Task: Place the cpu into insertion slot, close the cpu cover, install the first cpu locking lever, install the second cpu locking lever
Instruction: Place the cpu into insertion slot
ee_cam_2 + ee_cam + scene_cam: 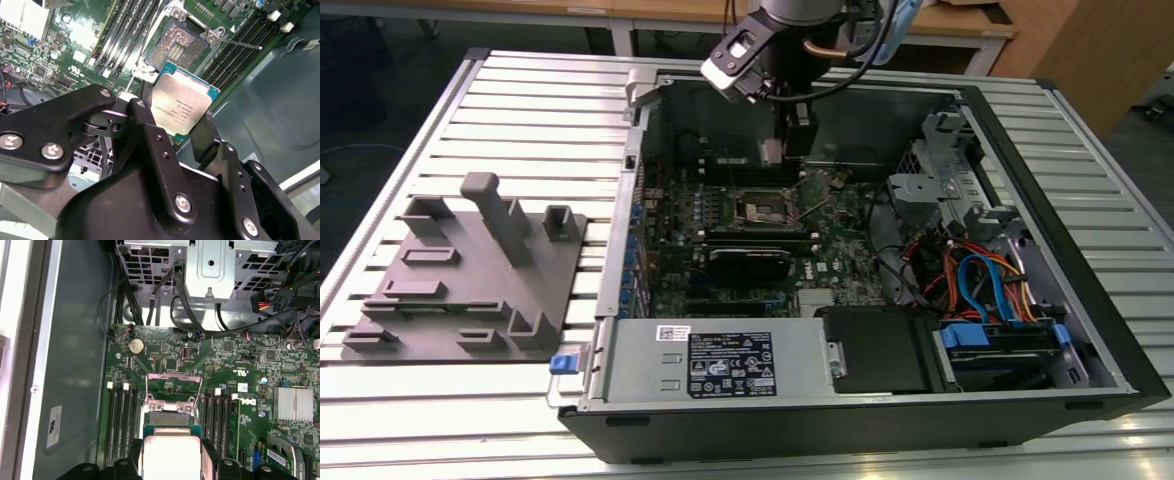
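My gripper (180, 114) is shut on the cpu (181, 106), a flat silvery square chip with a green edge, held by two opposite sides between black fingers (146, 117). The chip hangs a little above the board, beside the insertion slot (180, 42), whose dark pin field lies bare. In the first wrist view the cpu (170, 452) sits just short of the insertion slot (169, 417), and the cpu cover (173, 386) stands swung up behind it. In the exterior view the gripper (775, 150) reaches into the open computer case, just beyond the insertion slot (767, 207).
Long black memory slots (122, 412) flank the socket on both sides. Two thin wire levers (242, 45) stick out free near it. A grey power supply (707, 365), a drive cage (941, 175) and coloured cables (981, 285) fill the case. A grey fixture plate (467, 275) lies at the exterior view's left.
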`<state>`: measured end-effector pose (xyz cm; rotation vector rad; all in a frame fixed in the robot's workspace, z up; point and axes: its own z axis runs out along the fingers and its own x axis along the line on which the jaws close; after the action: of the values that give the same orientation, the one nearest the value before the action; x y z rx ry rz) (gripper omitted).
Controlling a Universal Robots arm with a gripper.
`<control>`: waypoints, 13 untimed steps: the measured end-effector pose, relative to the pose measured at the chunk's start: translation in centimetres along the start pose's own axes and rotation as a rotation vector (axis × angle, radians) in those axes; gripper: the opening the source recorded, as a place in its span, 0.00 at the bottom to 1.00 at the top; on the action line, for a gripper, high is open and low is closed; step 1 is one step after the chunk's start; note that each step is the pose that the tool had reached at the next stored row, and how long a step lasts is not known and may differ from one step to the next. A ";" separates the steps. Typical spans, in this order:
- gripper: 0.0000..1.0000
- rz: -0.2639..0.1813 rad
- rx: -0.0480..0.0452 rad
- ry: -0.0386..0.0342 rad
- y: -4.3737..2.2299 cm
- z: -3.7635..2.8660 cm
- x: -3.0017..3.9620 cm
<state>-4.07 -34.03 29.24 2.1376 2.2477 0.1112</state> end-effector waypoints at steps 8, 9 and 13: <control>0.54 0.000 0.0084 0.0004 -0.07 0.90 -0.01; 0.54 0.000 0.0084 0.0004 -0.07 0.99 -0.02; 0.54 0.000 0.0084 0.0004 -0.11 1.46 -0.03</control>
<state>-4.07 -34.03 27.78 2.1421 2.2522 0.1024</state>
